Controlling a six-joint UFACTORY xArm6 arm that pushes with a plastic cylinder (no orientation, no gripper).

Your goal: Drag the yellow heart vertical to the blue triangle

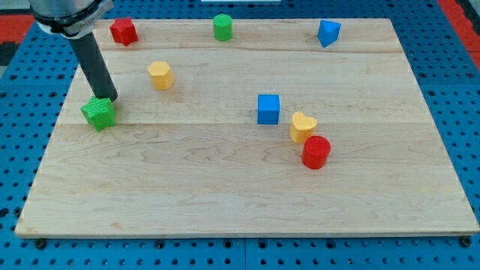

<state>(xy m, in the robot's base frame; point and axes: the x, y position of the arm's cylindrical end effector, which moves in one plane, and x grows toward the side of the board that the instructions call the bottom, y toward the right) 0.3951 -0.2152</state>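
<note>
1. In the camera view, a wooden board lay on a blue table with holes.
2. My tip was at the view's left side of the board. It sat just at the top edge of the green star block, touching it or very close; I could not tell which.
3. The arm had no pincer, only a straight dark rod, so there was nothing to open, close or hold.
4. The yellow heart was right of the board's middle, well apart from my tip.
5. The red round block sat just below the yellow heart, to its right, touching it or almost touching.
6. The blue cube sat just to the left of the yellow heart, a little higher, with a small gap between them.
7. The blue triangle was near the view's top, on the right. It was above the yellow heart and a little more to the right.
8. A green round block stood at the top, near the middle.
9. A red star block stood at the top left.
10. Another yellow block sat to the right of the rod. Its shape was a hexagon.
</note>
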